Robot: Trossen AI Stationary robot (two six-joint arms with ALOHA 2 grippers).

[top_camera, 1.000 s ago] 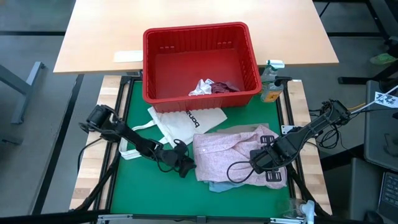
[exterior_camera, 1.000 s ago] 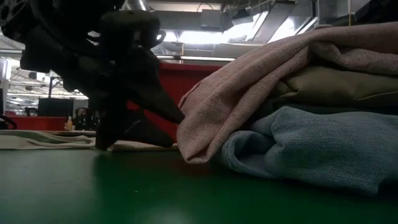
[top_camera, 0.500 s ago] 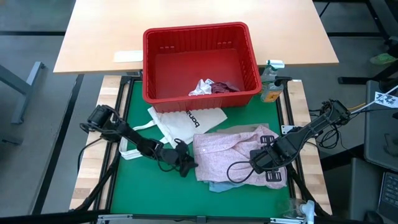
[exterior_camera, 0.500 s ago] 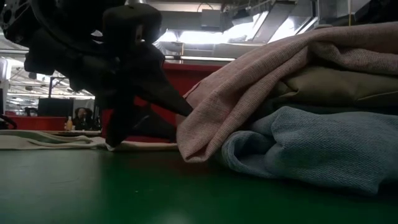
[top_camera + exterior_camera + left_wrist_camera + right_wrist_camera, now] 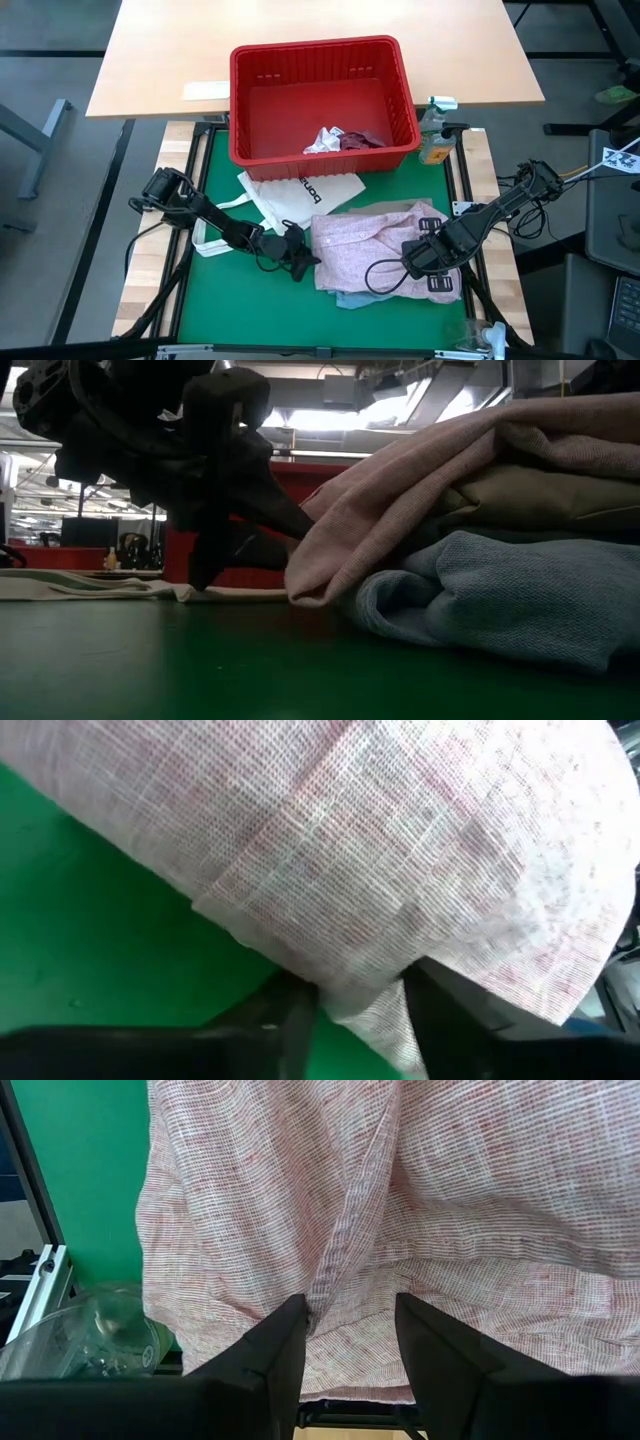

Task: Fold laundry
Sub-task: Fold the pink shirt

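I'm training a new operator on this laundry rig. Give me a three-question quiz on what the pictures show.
1. True or false: the pink shirt lies on top of the pile.
2. What lies in the red basket? A) the tote bag B) a few small cloth pieces C) a bottle
3. Which tool is at the pink shirt's left edge?

Key:
1. True; khaki and light blue pieces lie under it.
2. B; small white and maroon pieces. The tote bag lies on the green mat.
3. The left tool, its fingers astride the cloth's edge; the right tool hovers over the shirt's right part.
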